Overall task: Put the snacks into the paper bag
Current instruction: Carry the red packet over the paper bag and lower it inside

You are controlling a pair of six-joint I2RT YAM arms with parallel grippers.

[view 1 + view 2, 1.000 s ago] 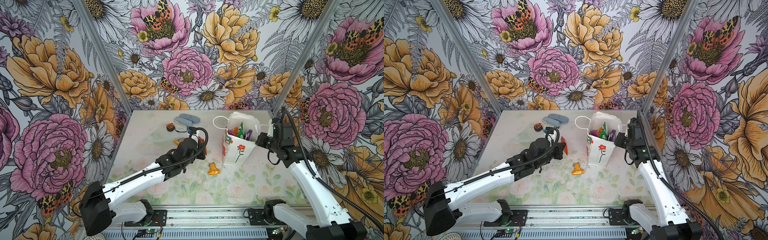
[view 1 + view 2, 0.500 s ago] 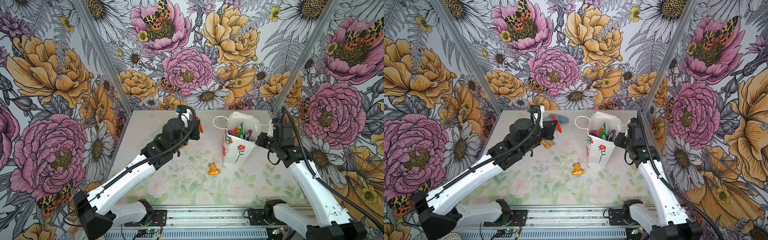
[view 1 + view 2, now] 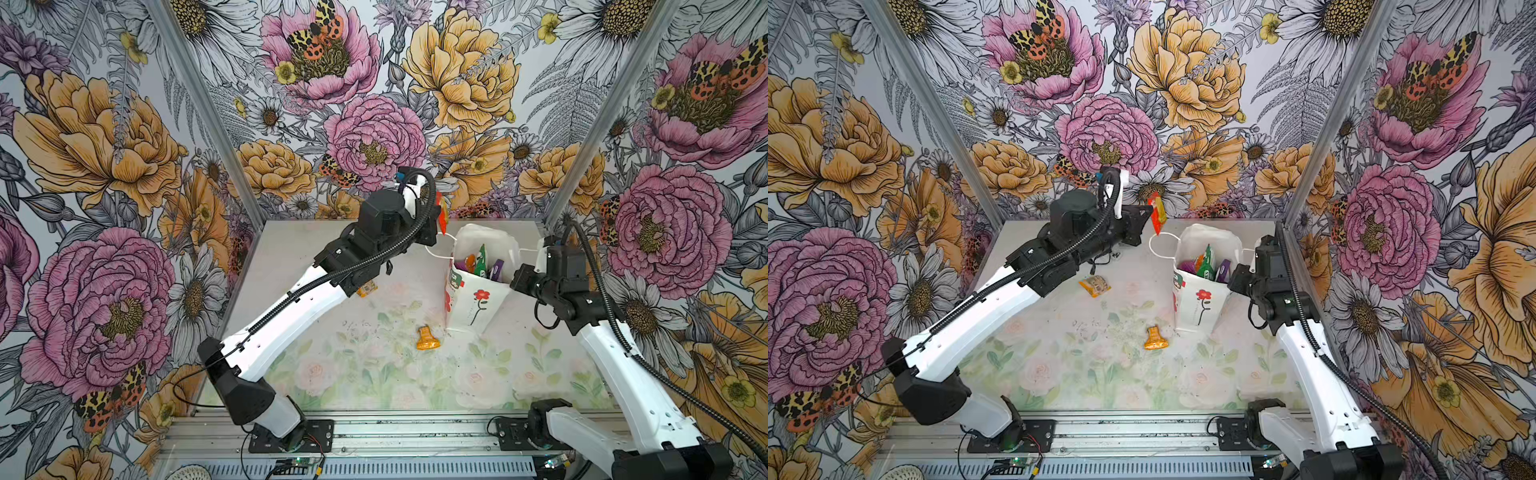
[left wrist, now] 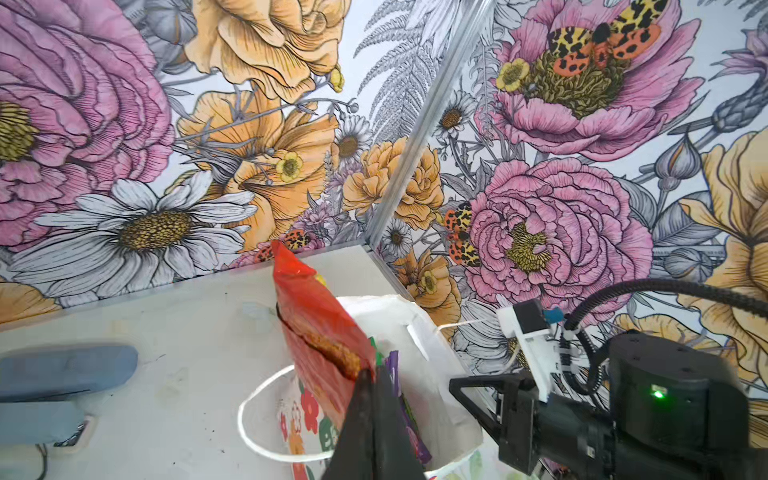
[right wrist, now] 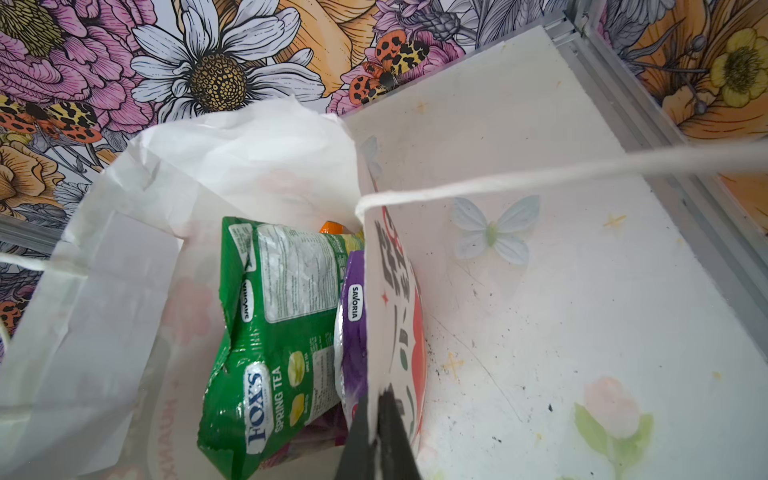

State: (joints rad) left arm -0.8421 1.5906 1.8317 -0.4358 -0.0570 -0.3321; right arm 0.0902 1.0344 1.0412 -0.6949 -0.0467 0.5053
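The white paper bag (image 3: 473, 303) (image 3: 1196, 307) with a red flower print stands open at the back right. My right gripper (image 3: 515, 278) (image 5: 376, 395) is shut on its right rim. Inside show a green Fox's packet (image 5: 282, 316), a purple packet (image 5: 351, 328) and an orange tip (image 5: 332, 227). My left gripper (image 3: 1148, 212) (image 4: 372, 374) is shut on a red-yellow snack packet (image 3: 442, 216) (image 4: 320, 328), held in the air just left of the bag's mouth. In both top views an orange packet (image 3: 427, 338) (image 3: 1155, 337) lies on the table. A yellow-orange packet (image 3: 1095, 286) lies beside the left arm.
Grey-blue oblong cases (image 4: 62, 370) lie at the back left of the table. The bag's left string handle (image 3: 434, 249) loops out under the held packet; the other handle (image 5: 540, 174) stretches past my right gripper. Flowered walls close in the back and both sides.
My left arm has lifted the red-yellow packet higher, swung it back and then right, up to the bag's mouth. The right gripper and the bag have not moved.
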